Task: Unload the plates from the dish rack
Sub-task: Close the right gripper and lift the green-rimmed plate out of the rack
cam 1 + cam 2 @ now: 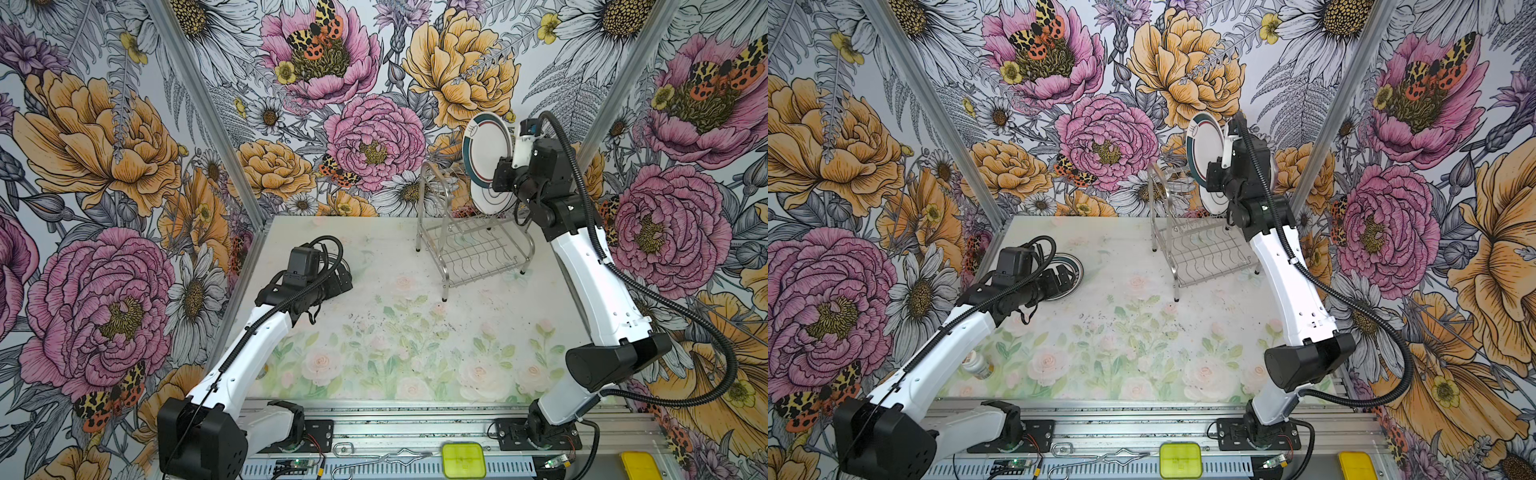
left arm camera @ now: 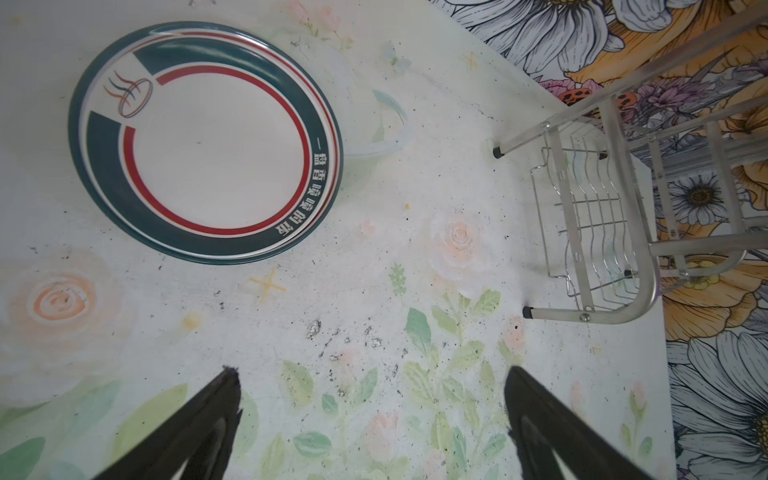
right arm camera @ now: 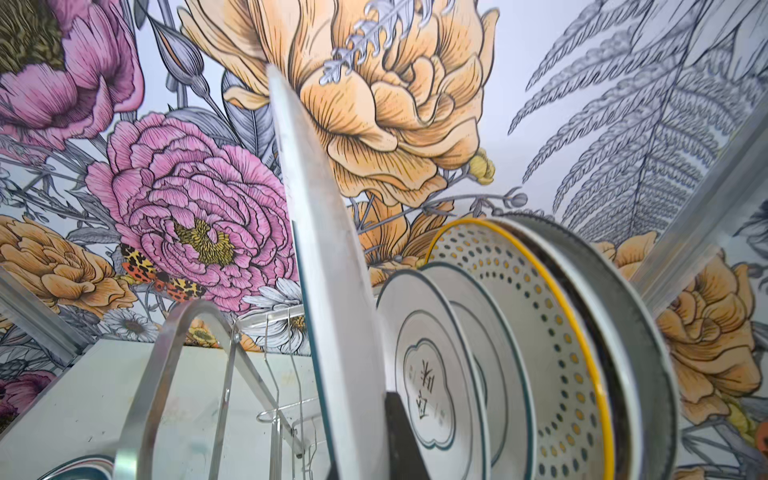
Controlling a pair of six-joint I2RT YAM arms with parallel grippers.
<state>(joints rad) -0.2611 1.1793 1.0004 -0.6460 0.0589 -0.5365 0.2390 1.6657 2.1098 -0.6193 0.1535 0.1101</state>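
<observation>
Nearest you, your left gripper (image 2: 372,374) is hovering over the table (image 1: 374,353), its jaws spread wide. Just beyond it, a teal-and-red-rimmed plate (image 2: 208,141) is lying flat on the table. Farther back, your right gripper (image 1: 503,174) is pinching a striped-rim plate (image 1: 484,145) upright above the dish rack (image 1: 469,249), where a yellow-rimmed dotted plate (image 3: 540,324) and others are standing.

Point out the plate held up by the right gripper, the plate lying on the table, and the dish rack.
held plate (image 1: 487,146): in a top view, its white centre.
plate on the table (image 2: 208,143): left wrist view, its white centre.
dish rack (image 1: 478,253): in a top view, its lower wire shelf.
</observation>
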